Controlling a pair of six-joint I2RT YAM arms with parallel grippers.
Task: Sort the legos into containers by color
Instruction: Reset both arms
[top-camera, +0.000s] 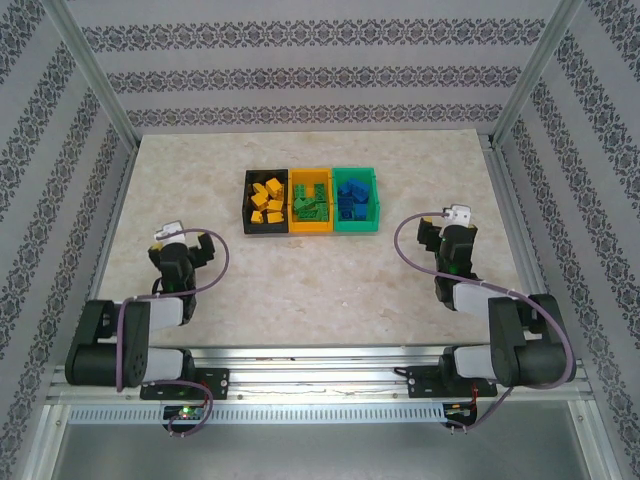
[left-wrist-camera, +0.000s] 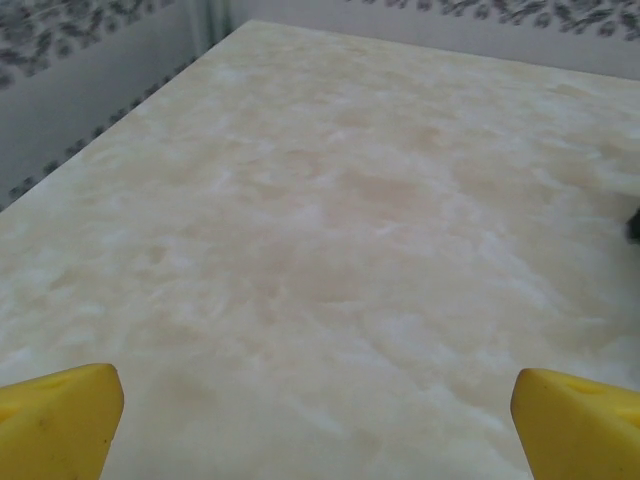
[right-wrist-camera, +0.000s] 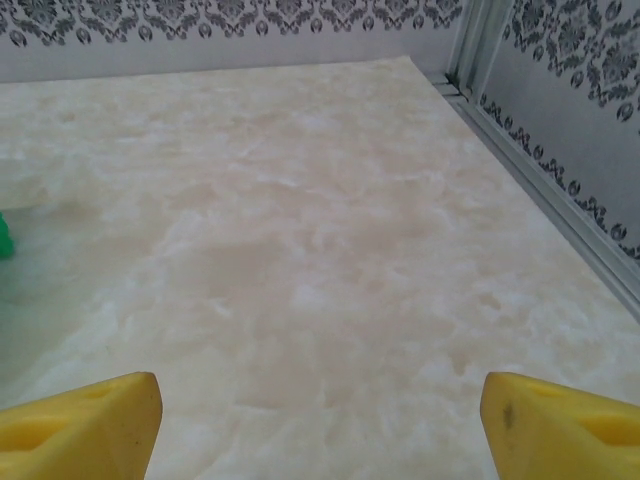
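Three bins stand in a row at mid-table in the top view. The black bin (top-camera: 264, 229) holds several yellow-orange legos (top-camera: 266, 198). Several green legos (top-camera: 310, 204) lie in the orange-yellow bin (top-camera: 310, 230), and several blue legos (top-camera: 352, 197) in the green bin (top-camera: 357, 226). My left gripper (top-camera: 197, 243) hovers near the left front of the table, well apart from the bins. Its yellow fingertips (left-wrist-camera: 60, 415) stand wide apart over bare table, so the left gripper (left-wrist-camera: 315, 420) is open and empty. My right gripper (top-camera: 432, 236) (right-wrist-camera: 320, 425) sits at the right front, open and empty too.
The marble-patterned tabletop (top-camera: 320, 280) is fenced by metal frame posts and patterned walls. A green sliver (right-wrist-camera: 4, 238) at the right wrist view's left edge is the green bin's side. A dark speck (left-wrist-camera: 634, 226) marks the left wrist view's right edge.
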